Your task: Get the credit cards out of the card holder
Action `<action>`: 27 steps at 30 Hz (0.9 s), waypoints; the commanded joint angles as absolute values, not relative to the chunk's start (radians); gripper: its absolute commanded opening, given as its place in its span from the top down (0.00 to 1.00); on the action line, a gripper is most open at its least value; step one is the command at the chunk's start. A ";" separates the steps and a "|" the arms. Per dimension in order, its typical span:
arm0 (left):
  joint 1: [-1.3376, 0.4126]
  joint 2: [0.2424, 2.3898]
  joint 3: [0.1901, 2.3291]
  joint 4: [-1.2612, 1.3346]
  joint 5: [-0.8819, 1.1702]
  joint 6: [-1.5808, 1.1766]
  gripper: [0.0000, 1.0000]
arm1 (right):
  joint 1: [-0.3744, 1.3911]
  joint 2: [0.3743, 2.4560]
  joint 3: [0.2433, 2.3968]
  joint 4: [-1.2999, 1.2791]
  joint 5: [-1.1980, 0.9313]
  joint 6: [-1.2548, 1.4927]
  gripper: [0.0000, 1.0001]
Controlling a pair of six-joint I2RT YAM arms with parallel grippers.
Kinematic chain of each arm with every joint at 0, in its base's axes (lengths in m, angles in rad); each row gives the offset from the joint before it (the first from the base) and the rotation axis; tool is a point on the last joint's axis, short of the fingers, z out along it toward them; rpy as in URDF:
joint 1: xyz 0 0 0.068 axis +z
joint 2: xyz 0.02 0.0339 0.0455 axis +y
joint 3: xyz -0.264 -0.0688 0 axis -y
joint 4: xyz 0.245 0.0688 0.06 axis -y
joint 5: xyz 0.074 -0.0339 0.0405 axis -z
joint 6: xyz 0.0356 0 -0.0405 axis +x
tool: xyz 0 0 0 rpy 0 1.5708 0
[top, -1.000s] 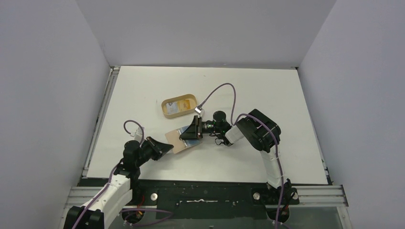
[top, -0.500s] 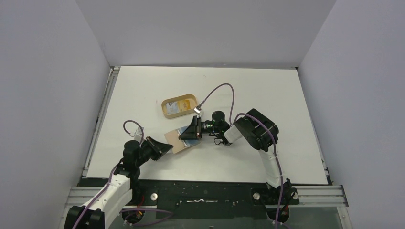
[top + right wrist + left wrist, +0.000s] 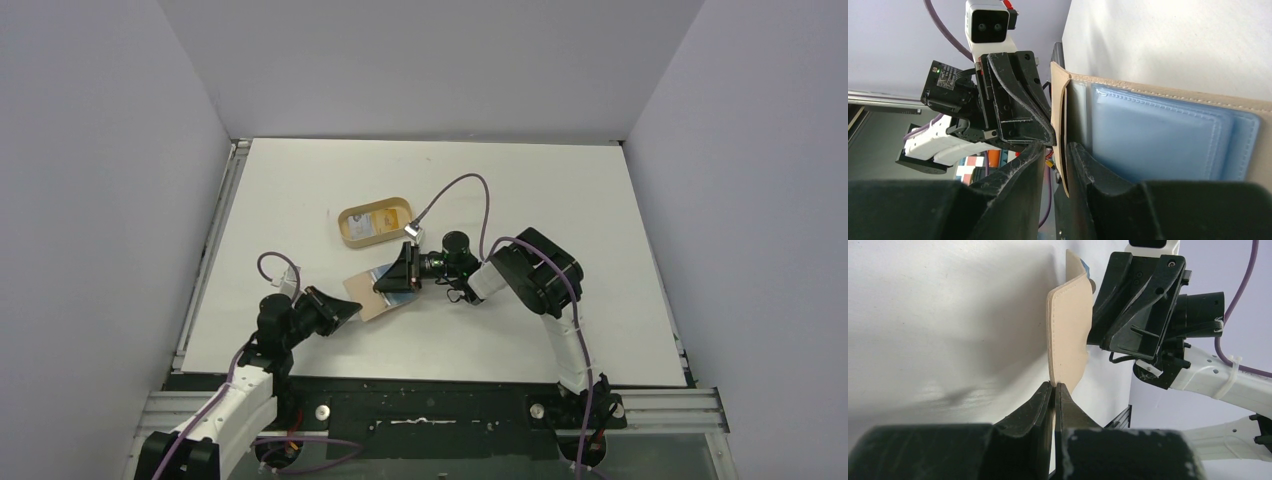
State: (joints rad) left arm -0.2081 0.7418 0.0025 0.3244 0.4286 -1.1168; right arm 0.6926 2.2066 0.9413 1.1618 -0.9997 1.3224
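One card holder is held open above the white table, left of centre in the top view, its tan cover toward the lower left and its blue inside toward the upper right. In the right wrist view its stitched light blue pockets show as two staggered layers; an exact count of the cards in them, if any, cannot be told. One oval tray stands just above it in the frame, and the print on the pale item inside is too small to read. The left fingers are closed tight on the cover's near edge, pinching it. The right fingers stand a narrow slot apart around a tan flap of the holder; whether they actually clamp it cannot be told.
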 commanded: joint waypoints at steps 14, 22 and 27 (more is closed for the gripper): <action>-0.200 0.732 -0.026 0.336 0.459 -1.094 1.00 | 0.723 2.189 0.992 1.199 -1.006 1.287 0.70; -0.199 0.730 -0.026 0.333 0.461 -1.092 1.00 | 0.727 2.191 0.996 1.190 -1.009 1.281 0.80; -0.198 0.732 -0.026 0.332 0.463 -1.091 1.00 | 0.724 2.190 0.993 1.189 -1.010 1.281 0.80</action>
